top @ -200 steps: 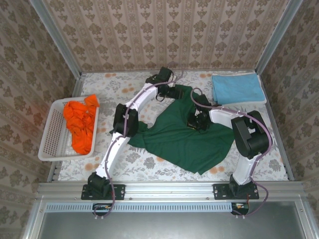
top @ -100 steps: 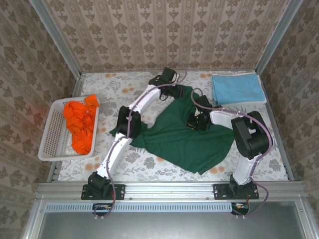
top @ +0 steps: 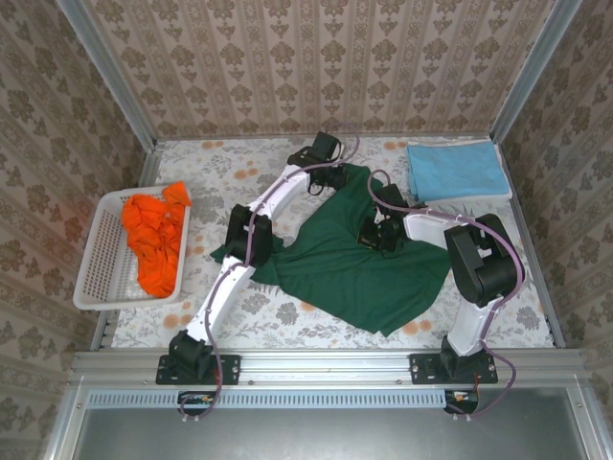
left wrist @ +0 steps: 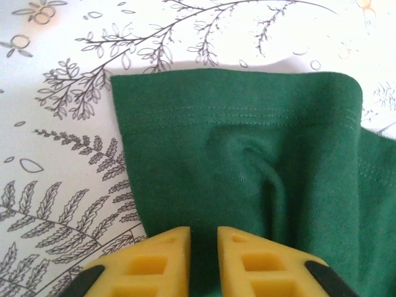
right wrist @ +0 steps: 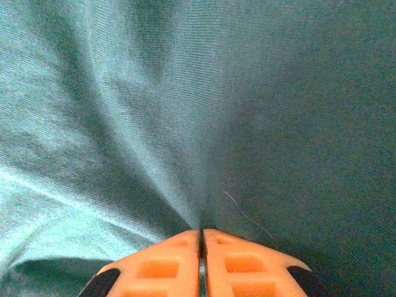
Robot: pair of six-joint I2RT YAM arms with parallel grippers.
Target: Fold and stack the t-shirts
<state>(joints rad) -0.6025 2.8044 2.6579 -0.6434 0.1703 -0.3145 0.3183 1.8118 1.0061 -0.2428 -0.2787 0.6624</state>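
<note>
**Top external view.** The left arm (top: pixel 230 278) reaches from its base at the near edge diagonally across the floral tabletop (top: pixel 230 163). It bends at the elbow over the near-left edge of the dark green t-shirt (top: pixel 354 273). The left hand (top: pixel 333 178) is lowered onto the shirt's far corner. The right arm (top: pixel 479 259) is folded back tightly on itself. The right hand (top: pixel 376 236) points left and rests on the middle of the same shirt, which lies spread and rumpled in the centre of the tabletop. A light blue t-shirt (top: pixel 455 171) lies folded flat at the far right corner. Crumpled orange t-shirts (top: pixel 153 240) fill the white lattice basket (top: pixel 96 264) at the left edge.

**Left wrist view.** The left hand (left wrist: pixel 203 238) has its yellow fingers (left wrist: pixel 164 260) drawn close, with a narrow strip of green cloth between them. They are closing on the dark green t-shirt (left wrist: pixel 247 154) just inside a double-stitched hem. The fabric puckers toward the fingers, and the hem's corner lies flat on the leaf-patterned tabletop (left wrist: pixel 55 154).

**Right wrist view.** The right hand (right wrist: pixel 202 238) has its orange fingers (right wrist: pixel 164 263) pressed together on a gathered fold of the dark green t-shirt (right wrist: pixel 185 111). Creases radiate from the pinch, and a loose thread lies just to its right.
</note>
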